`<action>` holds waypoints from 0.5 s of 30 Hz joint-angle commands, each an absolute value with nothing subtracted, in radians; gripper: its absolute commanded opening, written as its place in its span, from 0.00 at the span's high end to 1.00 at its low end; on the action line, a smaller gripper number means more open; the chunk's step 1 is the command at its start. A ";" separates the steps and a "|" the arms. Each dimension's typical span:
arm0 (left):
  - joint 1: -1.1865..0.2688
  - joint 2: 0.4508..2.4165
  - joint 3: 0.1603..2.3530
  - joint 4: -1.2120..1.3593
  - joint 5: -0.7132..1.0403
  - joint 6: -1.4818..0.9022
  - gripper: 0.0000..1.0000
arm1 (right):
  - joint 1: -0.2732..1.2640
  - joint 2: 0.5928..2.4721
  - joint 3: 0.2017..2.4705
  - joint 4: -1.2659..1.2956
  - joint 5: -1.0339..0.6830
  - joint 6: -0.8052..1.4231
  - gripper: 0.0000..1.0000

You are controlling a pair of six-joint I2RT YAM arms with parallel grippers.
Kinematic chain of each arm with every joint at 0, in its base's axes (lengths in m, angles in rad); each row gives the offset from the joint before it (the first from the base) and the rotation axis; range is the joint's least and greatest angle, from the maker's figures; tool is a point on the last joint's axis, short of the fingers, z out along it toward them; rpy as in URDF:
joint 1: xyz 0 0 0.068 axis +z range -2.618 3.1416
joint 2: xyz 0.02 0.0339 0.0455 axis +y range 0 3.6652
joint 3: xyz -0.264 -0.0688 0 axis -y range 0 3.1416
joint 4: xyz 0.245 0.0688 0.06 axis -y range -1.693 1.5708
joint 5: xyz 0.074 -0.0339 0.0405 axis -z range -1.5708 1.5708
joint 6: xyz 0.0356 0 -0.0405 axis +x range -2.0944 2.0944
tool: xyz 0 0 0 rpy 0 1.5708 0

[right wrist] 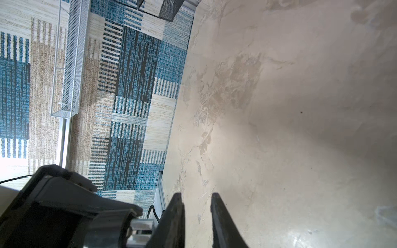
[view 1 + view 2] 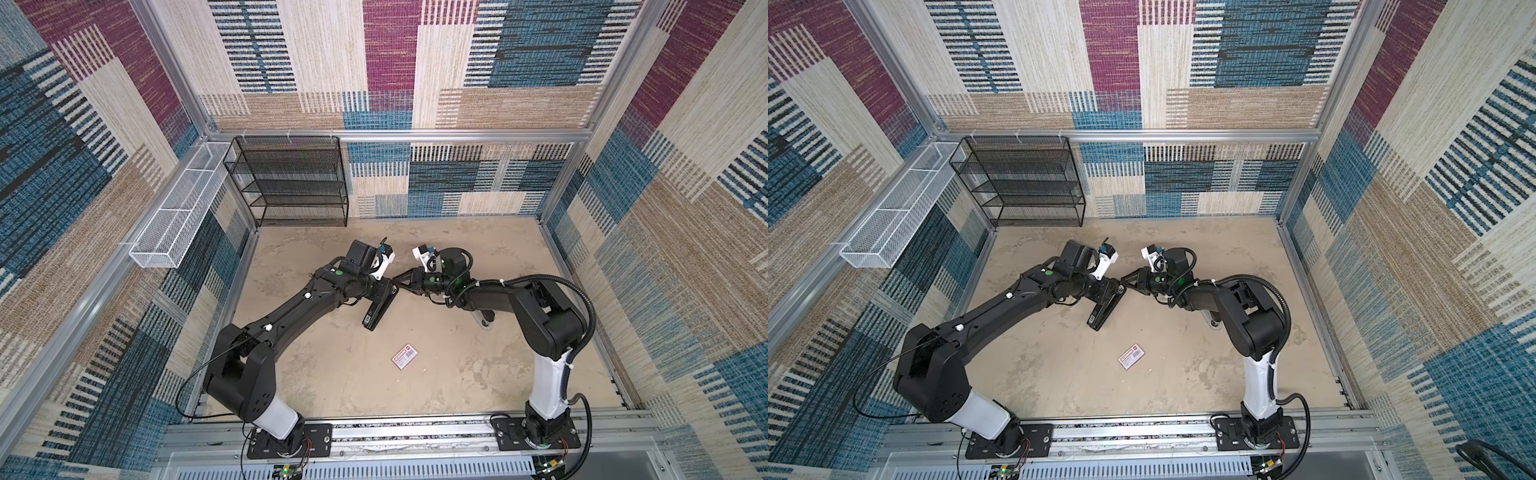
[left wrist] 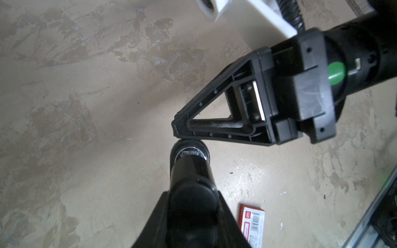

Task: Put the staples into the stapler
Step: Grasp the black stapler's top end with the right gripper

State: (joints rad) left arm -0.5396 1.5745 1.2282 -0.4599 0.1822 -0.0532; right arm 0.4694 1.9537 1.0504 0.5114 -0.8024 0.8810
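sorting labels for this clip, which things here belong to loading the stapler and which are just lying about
Part of the job:
- stapler, held in the left gripper
- staple box, white with a red label, lying untouched
- right gripper, jaws apart, right by the stapler's far end

Just there:
- black mesh shelf
- white wire basket

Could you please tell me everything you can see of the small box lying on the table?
The box is a small, flat, rectangular carton, white with red edging and a barcode label facing up. It looks closed. It lies flat and askew on the beige table, in the open space between the left arm and the right arm, toward their bases. Nothing but the table touches it. Its print is too small to read.
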 commanded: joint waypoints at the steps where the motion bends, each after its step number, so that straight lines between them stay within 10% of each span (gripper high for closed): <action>1: -0.538 1.568 1.223 -0.379 0.163 -0.063 1.00 | 0.471 1.925 1.042 0.530 -0.804 0.867 0.72; 15: -0.538 1.545 1.211 -0.343 0.172 -0.075 1.00 | 0.475 1.921 1.023 0.535 -0.846 0.861 0.69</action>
